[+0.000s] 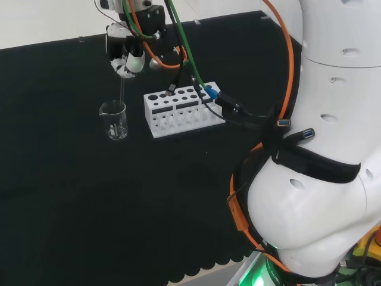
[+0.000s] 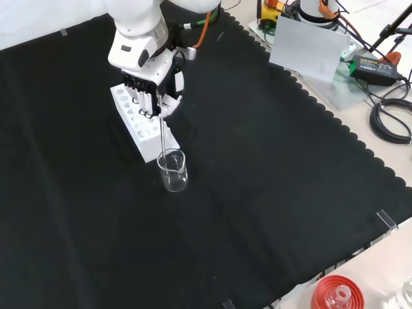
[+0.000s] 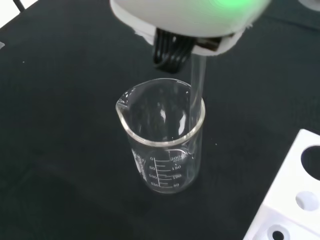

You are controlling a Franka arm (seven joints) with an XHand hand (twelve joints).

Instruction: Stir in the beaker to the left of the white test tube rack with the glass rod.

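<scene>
The cloth [image 2: 270, 167] is black with a scalloped edge, and on it the test tube rack [image 1: 181, 113] is white with dark round holes. The beaker [image 3: 162, 137] is clear glass with white graduation marks, and the glass rod [image 3: 196, 100] is clear too. The hand [image 2: 154, 87] is black and white, with orange and green cables [image 1: 178, 36] above it.

Beaker scale
The beaker [image 3: 162, 137] bore white marks reading 200, 150, 100 and 50; the remaining print was unreadable.
</scene>
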